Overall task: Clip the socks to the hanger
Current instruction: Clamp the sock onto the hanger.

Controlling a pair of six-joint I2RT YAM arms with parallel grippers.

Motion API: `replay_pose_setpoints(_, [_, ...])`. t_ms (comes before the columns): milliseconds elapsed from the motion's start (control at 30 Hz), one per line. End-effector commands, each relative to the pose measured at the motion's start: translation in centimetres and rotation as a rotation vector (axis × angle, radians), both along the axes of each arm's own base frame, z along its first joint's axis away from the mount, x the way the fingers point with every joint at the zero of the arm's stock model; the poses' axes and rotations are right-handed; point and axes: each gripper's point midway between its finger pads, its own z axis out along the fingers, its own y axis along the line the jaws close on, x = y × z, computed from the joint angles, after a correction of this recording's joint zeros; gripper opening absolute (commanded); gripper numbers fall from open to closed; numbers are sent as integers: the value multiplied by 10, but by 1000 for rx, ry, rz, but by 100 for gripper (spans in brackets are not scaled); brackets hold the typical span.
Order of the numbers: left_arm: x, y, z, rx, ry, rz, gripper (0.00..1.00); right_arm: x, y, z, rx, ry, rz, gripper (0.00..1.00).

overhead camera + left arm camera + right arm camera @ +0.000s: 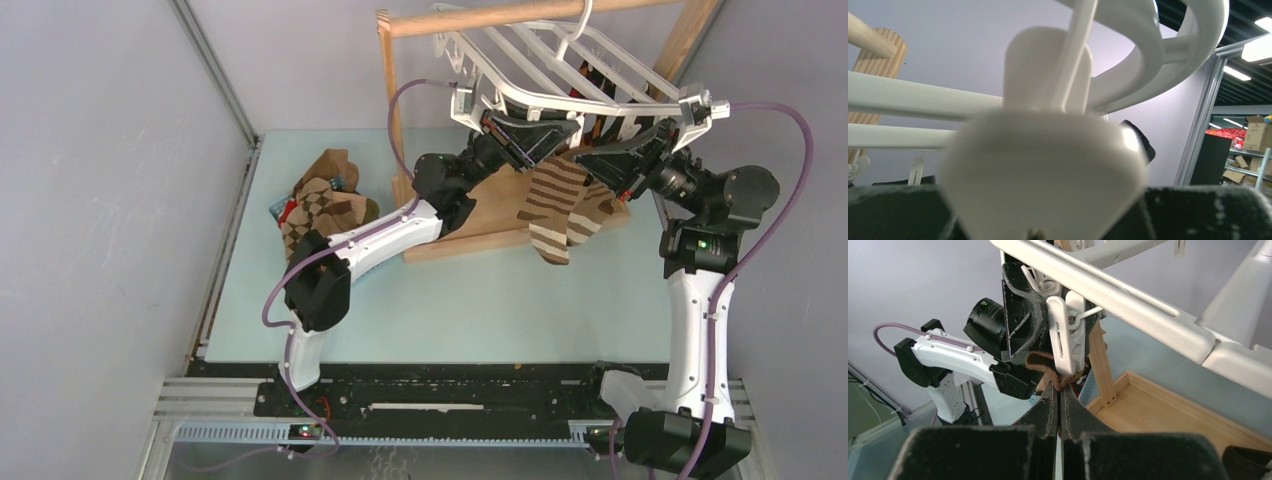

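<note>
2 grippers meet under the hanger (560, 70).
Left gripper (1045, 220) clamps a blurred clip (1043, 165); right gripper (1058, 395) is closed at the sock (553, 212) hem, pinch hidden; sock dangles beneath.

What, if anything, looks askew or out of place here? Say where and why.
The hanger seems to hang tilted from the wooden rail instead of level, with the left gripper squeezing a clip and the right gripper shut on a striped sock. Otherwise nothing stands out.
</note>
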Motion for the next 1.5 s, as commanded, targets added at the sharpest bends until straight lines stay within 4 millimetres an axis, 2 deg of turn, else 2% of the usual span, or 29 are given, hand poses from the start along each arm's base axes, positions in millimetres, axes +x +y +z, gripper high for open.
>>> replay_pose_setpoints(0, [-18, 18, 32, -48, -78, -20, 4, 1, -3, 15, -25, -82, -44, 0])
replay_pose_setpoints(267, [-17, 15, 27, -30, -73, -21, 4, -1, -5, 26, -33, -129, -54, 0])
replay_pose_setpoints(600, [-15, 13, 25, -24, -61, -28, 7, 3, -8, 23, -42, -119, -66, 0])
replay_pose_setpoints(667, [-14, 13, 25, -28, -50, -28, 12, 3, -7, 22, -43, -116, -64, 0])
replay_pose_setpoints(900, [-13, 17, 25, -34, -31, -16, 45, 3, -7, 16, -54, -98, -62, 0])
replay_pose_setpoints(1200, [-12, 22, 22, -31, -16, 13, 70, 3, -8, 9, -65, -75, -70, 0])
replay_pose_setpoints(1333, [-11, 26, 13, -9, 2, 39, 82, 6, -13, 1, -72, -42, -102, 0])
replay_pose_setpoints(1467, [-9, 29, -6, 50, 24, 87, 90, 11, -23, -12, -98, -16, -164, 0])
